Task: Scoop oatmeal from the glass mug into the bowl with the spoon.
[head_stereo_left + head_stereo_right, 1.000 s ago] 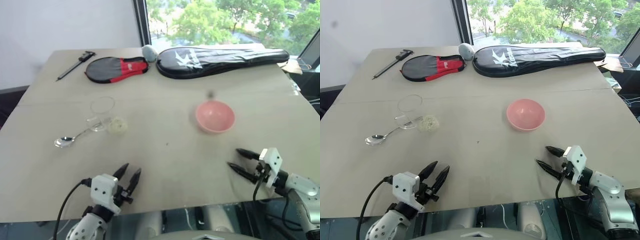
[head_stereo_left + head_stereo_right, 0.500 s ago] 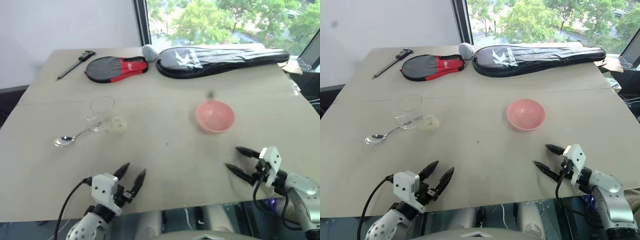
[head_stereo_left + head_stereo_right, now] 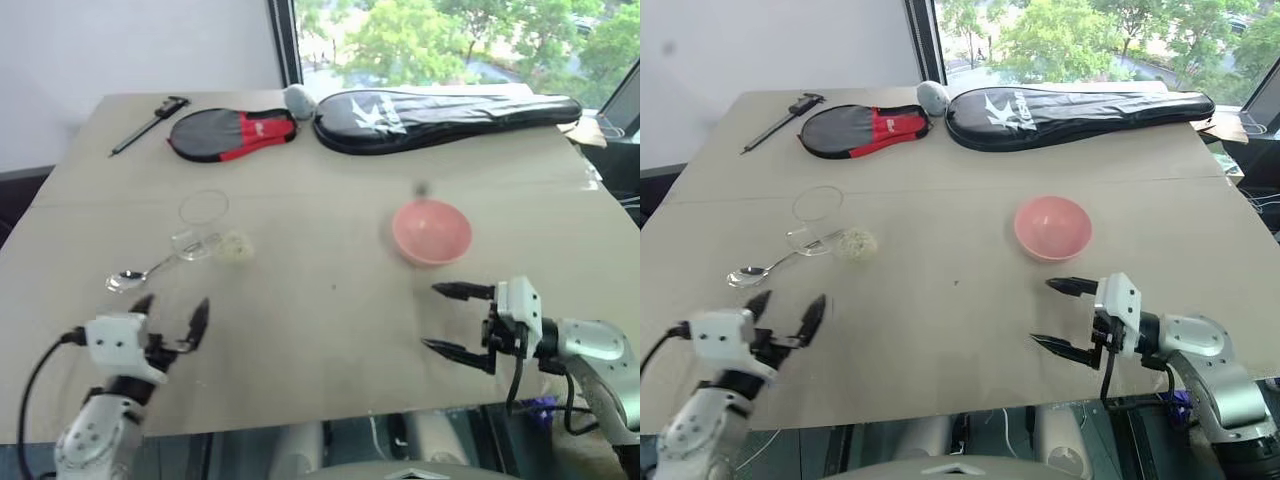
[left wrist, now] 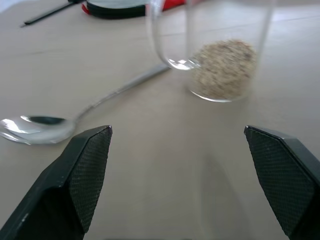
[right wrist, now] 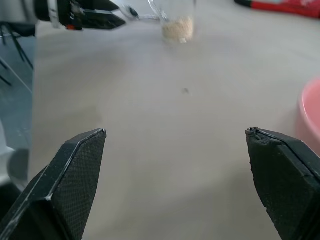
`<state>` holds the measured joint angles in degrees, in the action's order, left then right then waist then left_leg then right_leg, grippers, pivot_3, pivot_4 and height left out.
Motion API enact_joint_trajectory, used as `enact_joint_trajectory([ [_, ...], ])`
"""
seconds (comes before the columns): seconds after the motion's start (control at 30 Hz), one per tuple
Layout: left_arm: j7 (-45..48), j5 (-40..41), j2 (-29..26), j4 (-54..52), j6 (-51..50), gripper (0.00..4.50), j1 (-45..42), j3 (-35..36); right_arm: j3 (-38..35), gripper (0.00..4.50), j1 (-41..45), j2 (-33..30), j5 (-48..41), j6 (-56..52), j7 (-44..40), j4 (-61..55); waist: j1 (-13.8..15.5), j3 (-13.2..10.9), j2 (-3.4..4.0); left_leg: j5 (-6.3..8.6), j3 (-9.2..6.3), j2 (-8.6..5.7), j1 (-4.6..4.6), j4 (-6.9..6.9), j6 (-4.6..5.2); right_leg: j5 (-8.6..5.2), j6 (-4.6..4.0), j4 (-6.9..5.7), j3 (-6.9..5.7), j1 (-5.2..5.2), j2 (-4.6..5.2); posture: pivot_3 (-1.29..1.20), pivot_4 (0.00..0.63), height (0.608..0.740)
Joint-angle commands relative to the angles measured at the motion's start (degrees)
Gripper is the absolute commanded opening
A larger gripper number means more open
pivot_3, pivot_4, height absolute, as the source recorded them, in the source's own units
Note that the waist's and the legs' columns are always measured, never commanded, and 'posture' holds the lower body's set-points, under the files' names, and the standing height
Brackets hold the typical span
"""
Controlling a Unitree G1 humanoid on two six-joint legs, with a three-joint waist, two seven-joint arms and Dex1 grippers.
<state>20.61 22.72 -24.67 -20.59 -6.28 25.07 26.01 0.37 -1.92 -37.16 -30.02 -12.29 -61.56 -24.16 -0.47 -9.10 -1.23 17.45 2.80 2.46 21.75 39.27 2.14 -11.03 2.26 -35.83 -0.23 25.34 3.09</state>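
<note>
The glass mug point(image 4: 210, 45) is cut off at the rim (oatmeal point(image 4: 222, 67) inside); both grippers, left gripper point(image 3: 170, 318) and right gripper point(image 3: 448, 320), spread wide, hold nothing.

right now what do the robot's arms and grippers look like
Each gripper, left and right, has two black, pointed, tapering fingers on a boxy white housing. The finger pads have a fine cross-hatched texture. The forearms are rounded silver-grey shells. A black cable loops from the left housing, and another black cable hangs under the right wrist.
</note>
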Motion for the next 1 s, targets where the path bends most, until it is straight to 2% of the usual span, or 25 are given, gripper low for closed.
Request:
enact_joint_trajectory([
  [0.03, 1.4, 0.3, -4.7, 2.3, -3.2, 4.47, -2.3, 4.0, 0.4, 4.50, 2.7, -0.4, -3.7, -4.5, 1.7, -4.8, 0.1, 0.0, -0.05, 0.00, 0.00, 0.00, 0.00, 0.00, 0.00, 0.01, -0.02, 0.00, 0.00, 0.00, 0.00, 0.00, 0.150, 0.740],
  [0.17, 5.7, 0.7, -12.0, 8.4, -6.6, 4.47, -7.5, 5.3, 1.0, 4.50, 5.1, 0.3, -5.1, -7.7, 3.6, -6.4, 0.4, 0.0, -0.13, -0.01, 0.00, 0.00, 0.04, 0.00, -0.01, 0.13, -0.22, -0.01, -0.10, 0.00, 0.00, 0.00, 0.150, 0.740],
  [0.33, 11.3, 0.3, -18.1, 17.6, -7.8, 4.47, -15.0, 4.3, 1.9, 4.50, 6.5, 0.8, -5.6, -9.9, 5.1, -7.2, 0.5, 0.0, -0.14, -0.01, 0.08, 0.00, 0.02, -0.01, -0.02, 0.15, -0.24, -0.02, -0.10, 0.00, 0.00, 0.00, 0.150, 0.740],
  [0.47, 19.5, -2.8, -24.1, 33.4, -6.8, 4.47, -26.8, -2.2, 2.4, 4.50, 6.8, 1.7, -4.7, -10.2, 6.9, -7.8, 1.0, 0.0, -0.16, -0.07, 0.11, 0.00, 0.06, 0.00, -0.11, 0.15, -0.25, -0.05, -0.23, 0.01, -0.05, 0.00, 0.150, 0.740],
  [0.6, 25.7, -5.5, -26.2, 46.3, -7.4, 4.47, -36.2, -7.8, 1.6, 4.50, 6.2, 2.2, -4.2, -9.8, 9.1, -8.4, 1.2, 0.0, -0.16, -0.10, 0.12, 0.00, 0.08, -0.01, -0.17, 0.16, -0.26, -0.04, -0.24, -0.01, -0.04, 0.00, 0.150, 0.740],
  [0.7, 30.0, -7.4, -27.1, 52.1, -6.7, 4.47, -38.9, -11.1, 1.6, 4.50, 5.8, 2.3, -3.6, -9.3, 10.2, -8.9, 1.2, 0.0, -0.17, -0.12, 0.14, -0.01, 0.10, 0.00, -0.21, 0.18, -0.25, -0.04, -0.24, -0.01, -0.03, 0.00, 0.150, 0.740],
  [0.8, 34.0, -7.6, -28.2, 55.3, -8.6, 3.69, -38.9, -12.6, 0.8, 4.50, 4.6, 2.5, -3.5, -9.0, 12.1, -9.8, 1.1, 0.1, -0.13, -0.12, 0.14, -0.01, 0.08, -0.01, -0.20, 0.18, -0.25, -0.05, -0.23, -0.01, -0.03, 0.00, 0.150, 0.740],
  [0.9, 34.8, -8.1, -29.1, 57.7, -8.1, 2.36, -37.9, -12.3, 0.6, 4.50, 3.6, 2.4, -3.2, -8.8, 13.0, -10.3, 0.7, 0.1, -0.03, -0.11, 0.21, 0.01, 0.02, -0.01, -0.19, 0.17, -0.25, -0.08, -0.18, -0.02, -0.03, 0.00, 0.150, 0.740],
  [0.93, 34.9, -8.2, -29.3, 58.2, -7.8, 2.00, -37.5, -12.1, 0.6, 4.50, 3.5, 2.4, -3.2, -8.7, 13.2, -10.4, 0.5, 0.1, -0.01, -0.11, 0.23, 0.01, 0.00, -0.01, -0.19, 0.17, -0.24, -0.10, -0.16, -0.02, -0.03, 0.00, 0.150, 0.740],
  [0.97, 35.1, -8.4, -29.6, 58.8, -7.3, 1.84, -36.9, -12.0, 0.6, 4.50, 3.4, 2.4, -3.2, -8.7, 13.3, -10.5, 0.2, 0.2, 0.05, -0.11, 0.24, 0.01, -0.02, -0.01, -0.19, 0.17, -0.24, -0.11, -0.15, -0.02, -0.03, 0.00, 0.150, 0.740],
  [1.0, 35.1, -8.5, -29.8, 59.5, -6.7, 1.27, -36.4, -11.8, 0.6, 4.50, 3.4, 2.4, -3.2, -8.7, 13.3, -10.5, -0.1, 0.2, 0.08, -0.11, 0.26, 0.03, -0.04, -0.01, -0.18, 0.17, -0.23, -0.14, -0.13, -0.02, -0.03, 0.00, 0.150, 0.740],
])
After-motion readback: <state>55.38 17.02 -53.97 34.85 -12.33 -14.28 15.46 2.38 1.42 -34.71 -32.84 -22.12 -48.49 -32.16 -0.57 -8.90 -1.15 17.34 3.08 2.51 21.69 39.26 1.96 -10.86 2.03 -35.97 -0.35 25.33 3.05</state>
